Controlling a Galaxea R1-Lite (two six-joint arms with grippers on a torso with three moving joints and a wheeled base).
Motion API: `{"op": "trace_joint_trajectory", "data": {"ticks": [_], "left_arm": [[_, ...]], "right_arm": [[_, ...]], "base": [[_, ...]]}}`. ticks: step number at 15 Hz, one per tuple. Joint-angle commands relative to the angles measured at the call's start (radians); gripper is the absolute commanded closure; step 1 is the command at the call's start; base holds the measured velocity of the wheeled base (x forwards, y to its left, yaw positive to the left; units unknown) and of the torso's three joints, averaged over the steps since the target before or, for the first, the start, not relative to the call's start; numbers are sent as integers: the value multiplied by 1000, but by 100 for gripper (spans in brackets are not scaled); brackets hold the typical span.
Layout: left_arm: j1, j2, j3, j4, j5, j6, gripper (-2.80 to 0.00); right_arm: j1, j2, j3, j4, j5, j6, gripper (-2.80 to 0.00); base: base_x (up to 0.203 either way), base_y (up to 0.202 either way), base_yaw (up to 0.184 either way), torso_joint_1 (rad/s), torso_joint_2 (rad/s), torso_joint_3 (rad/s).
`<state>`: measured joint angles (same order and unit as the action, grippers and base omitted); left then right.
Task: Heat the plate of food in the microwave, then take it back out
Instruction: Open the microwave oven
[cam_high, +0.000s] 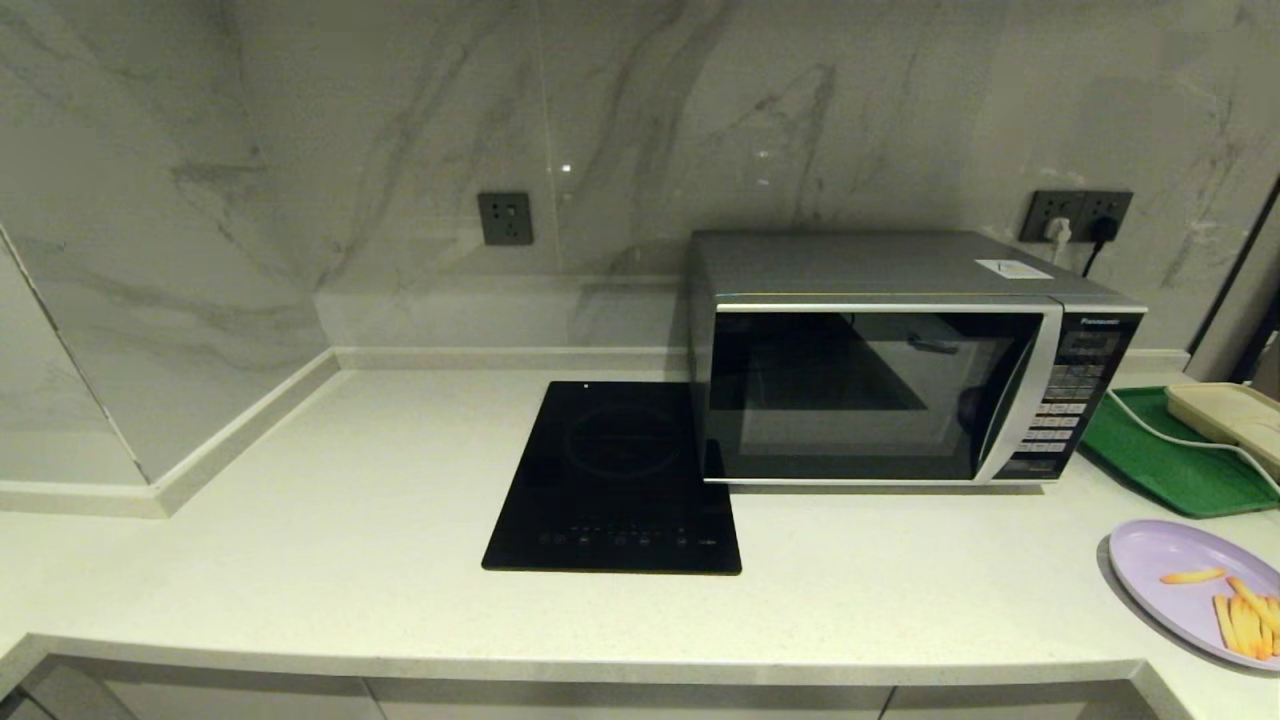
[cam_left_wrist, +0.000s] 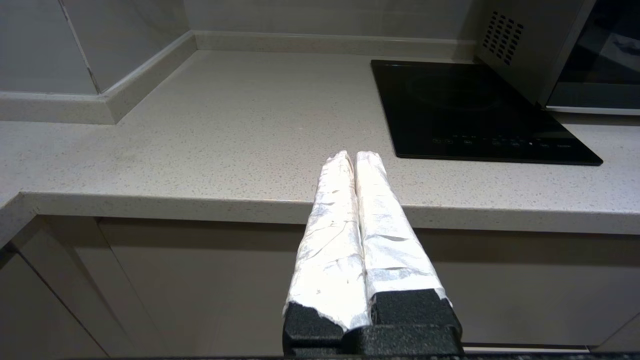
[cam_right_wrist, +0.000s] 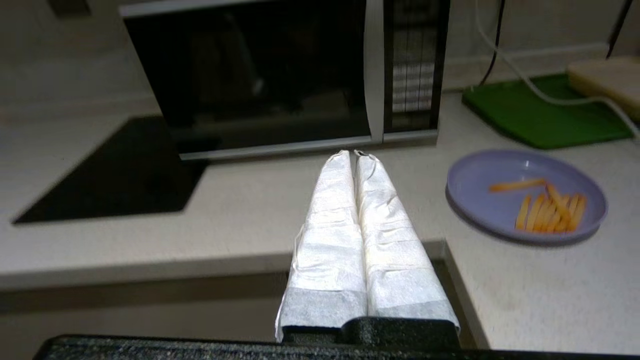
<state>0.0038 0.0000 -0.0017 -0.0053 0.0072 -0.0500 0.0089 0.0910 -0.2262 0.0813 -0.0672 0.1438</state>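
Beside microwave (cam_high: 880, 395), plate of food (cam_high: 1165, 560) sits; door closed.

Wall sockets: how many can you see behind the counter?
2. One socket sits alone on the marble wall, above the black cooktop. The other socket is behind the microwave, with plugs in it. More may hide behind the microwave.

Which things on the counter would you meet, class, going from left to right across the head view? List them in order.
Black cooktop → microwave → green tray → plate of food, which sits nearer the counter's front edge than the tray.
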Motion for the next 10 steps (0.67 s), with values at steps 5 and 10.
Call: {"op": "trace_joint_trajectory", "data": {"ticks": [5,10], "left_arm": [[1,-2,0,-1,0,-1,0],[1,-1,0,-1,0,-1,0]], "right_arm": [[0,396,-363,4,-263,-103,0],[-14,554,-362,-25,-518,-326,0]], "base": [[0,0,0,0,0,0],[0,0,0,0,0,0]]}}
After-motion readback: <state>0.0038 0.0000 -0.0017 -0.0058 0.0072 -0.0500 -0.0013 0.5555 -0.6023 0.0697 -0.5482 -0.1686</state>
